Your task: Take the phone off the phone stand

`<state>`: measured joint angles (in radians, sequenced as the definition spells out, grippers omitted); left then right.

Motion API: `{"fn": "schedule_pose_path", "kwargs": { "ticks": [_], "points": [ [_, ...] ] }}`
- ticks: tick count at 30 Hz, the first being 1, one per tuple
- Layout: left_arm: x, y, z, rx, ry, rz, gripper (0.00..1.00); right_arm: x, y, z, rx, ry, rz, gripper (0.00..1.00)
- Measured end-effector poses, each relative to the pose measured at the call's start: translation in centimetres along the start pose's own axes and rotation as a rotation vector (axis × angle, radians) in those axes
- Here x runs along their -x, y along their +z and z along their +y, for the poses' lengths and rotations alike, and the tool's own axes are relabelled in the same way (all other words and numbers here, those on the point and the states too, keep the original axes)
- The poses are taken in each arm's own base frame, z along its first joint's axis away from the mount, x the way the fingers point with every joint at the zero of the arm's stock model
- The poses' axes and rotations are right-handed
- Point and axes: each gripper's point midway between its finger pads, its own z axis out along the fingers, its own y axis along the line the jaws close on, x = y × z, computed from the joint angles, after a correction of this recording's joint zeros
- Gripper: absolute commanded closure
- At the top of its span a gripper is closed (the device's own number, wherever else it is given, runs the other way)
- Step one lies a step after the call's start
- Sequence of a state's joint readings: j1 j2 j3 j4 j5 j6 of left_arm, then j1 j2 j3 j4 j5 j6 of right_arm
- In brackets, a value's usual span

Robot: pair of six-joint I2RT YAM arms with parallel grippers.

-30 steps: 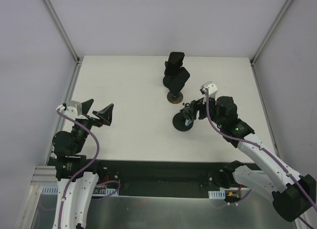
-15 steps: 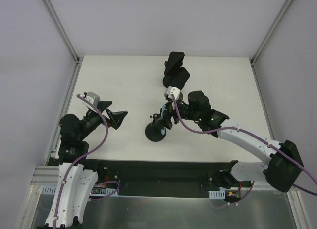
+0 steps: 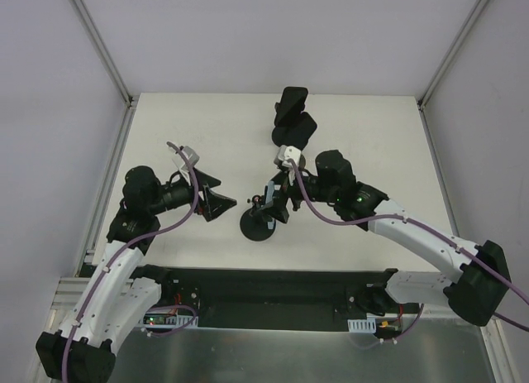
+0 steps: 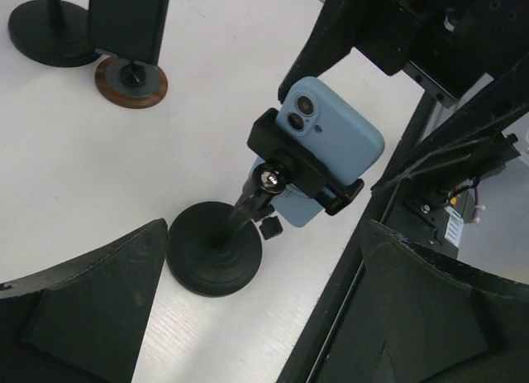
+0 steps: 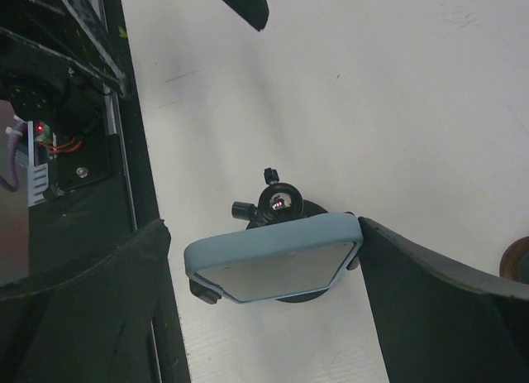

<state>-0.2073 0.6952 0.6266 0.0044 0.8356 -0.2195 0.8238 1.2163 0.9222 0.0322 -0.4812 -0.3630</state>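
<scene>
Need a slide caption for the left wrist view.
Blue phone clamped in black stand, right claw open on the far side, left claw open in front.

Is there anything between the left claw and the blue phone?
Yes: the top view shows the phone stand's head between the left gripper and the phone.

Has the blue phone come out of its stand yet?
No, the left wrist view shows the blue phone clamped at the top of the phone stand.
</scene>
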Motion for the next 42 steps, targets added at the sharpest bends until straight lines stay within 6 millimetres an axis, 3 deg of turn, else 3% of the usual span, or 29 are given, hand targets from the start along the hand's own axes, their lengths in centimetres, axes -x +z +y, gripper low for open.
{"fn": "schedule_pose_path", "kwargs": {
  "ticks": [5, 11, 17, 25, 34, 42],
  "points": [
    [0.5, 0.5, -1.8, -0.063, 0.061, 0.011, 0.01, 2.3, -1.7, 0.5, -0.027, 0.005, -0.062, 0.04],
    [0.6, 1.6, -2.3, -0.126, 0.153, 0.069, 0.01, 4.8, -5.2, 0.0, -0.155, 0.016, -0.19, 0.04],
    [-0.4, 3.4, -1.3, -0.17, 0.199, 0.153, 0.07, 3.3, -7.2, -0.6, -0.251, 0.023, -0.22, 0.04],
    [-1.5, 5.8, -1.7, -0.287, 0.283, 0.23, 0.13, 1.1, -8.7, -1.3, -0.339, 0.029, -0.215, 0.04],
    [-5.4, 8.6, -0.7, -0.319, 0.286, 0.353, 0.2, 0.6, -9.1, -1.7, -0.367, 0.012, -0.21, 0.04],
    [-7.8, 10.3, -0.4, -0.336, 0.274, 0.429, 0.42, 0.5, -9.1, -1.7, -0.368, -0.003, -0.202, 0.04]
  ]
}}
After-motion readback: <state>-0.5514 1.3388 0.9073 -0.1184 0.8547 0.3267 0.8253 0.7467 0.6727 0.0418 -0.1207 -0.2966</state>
